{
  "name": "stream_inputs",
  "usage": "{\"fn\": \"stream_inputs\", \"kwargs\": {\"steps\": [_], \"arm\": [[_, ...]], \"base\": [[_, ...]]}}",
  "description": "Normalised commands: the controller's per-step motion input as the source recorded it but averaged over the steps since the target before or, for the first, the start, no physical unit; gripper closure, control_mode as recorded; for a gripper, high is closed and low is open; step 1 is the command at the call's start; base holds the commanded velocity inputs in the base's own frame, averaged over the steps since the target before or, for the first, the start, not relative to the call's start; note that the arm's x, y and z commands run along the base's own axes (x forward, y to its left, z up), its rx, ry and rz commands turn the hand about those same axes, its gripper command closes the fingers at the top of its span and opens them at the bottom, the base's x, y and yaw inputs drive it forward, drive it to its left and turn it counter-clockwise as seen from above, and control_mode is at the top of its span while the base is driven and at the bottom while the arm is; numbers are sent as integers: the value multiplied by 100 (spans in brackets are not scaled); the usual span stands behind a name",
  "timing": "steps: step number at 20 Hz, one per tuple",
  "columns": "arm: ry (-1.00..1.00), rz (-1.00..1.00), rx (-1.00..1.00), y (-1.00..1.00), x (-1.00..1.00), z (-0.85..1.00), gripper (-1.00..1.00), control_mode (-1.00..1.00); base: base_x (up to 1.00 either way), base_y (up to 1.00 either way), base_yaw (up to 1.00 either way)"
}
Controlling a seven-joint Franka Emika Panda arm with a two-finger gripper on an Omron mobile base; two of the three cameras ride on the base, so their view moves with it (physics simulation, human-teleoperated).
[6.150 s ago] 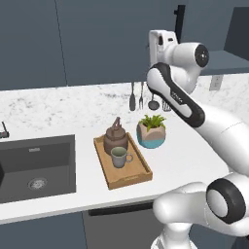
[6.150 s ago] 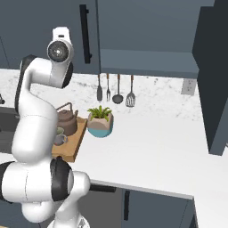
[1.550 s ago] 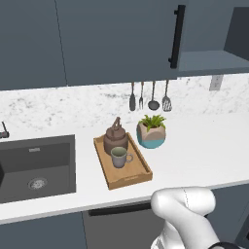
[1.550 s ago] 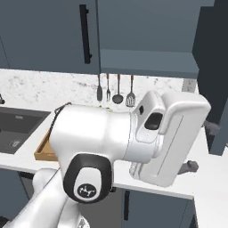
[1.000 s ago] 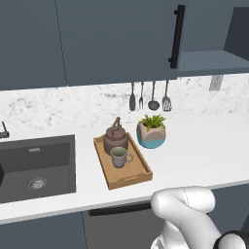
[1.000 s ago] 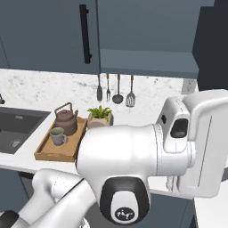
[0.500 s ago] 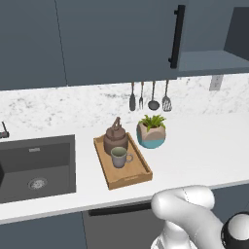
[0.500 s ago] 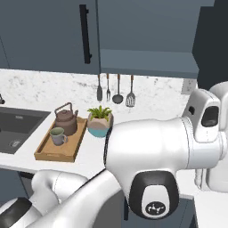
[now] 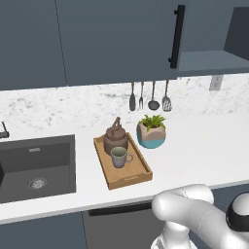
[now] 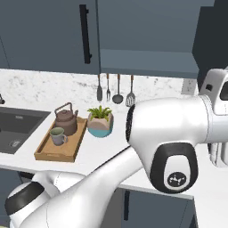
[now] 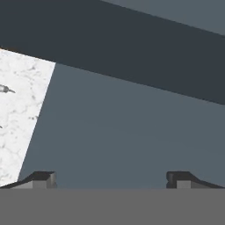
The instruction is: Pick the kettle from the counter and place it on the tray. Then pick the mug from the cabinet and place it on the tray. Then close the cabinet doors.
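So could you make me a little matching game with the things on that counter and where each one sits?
Things:
1. kettle
2. mug
3. plant pot
4. utensils

Places:
A. hanging on the wall under the cabinet
B. on the counter just right of the tray
C. at the tray's back end
D. on the tray, in front of the kettle

Pairs: 1-C, 2-D, 3-B, 4-A

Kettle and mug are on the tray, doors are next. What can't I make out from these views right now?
- Right cabinet door: in the right base view the arm covers its lower part; in the left base view the frame edge cuts it off.
- Gripper: the hand view shows just the fingertips, set wide apart, nothing between them.
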Motion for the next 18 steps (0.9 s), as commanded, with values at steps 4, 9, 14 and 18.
{"fn": "stream_inputs", "kwargs": {"steps": [4, 9, 14, 18], "arm": [[7, 5, 0, -14, 40, 0, -100, -100], [9, 8, 0, -5, 39, 0, -100, -100], [12, 14, 0, 2, 38, 0, -100, -100], [14, 16, 0, 24, 39, 0, -100, -100]], "base": [[0, 0, 0], [0, 0, 0], [0, 0, 0], [0, 0, 0]]}}
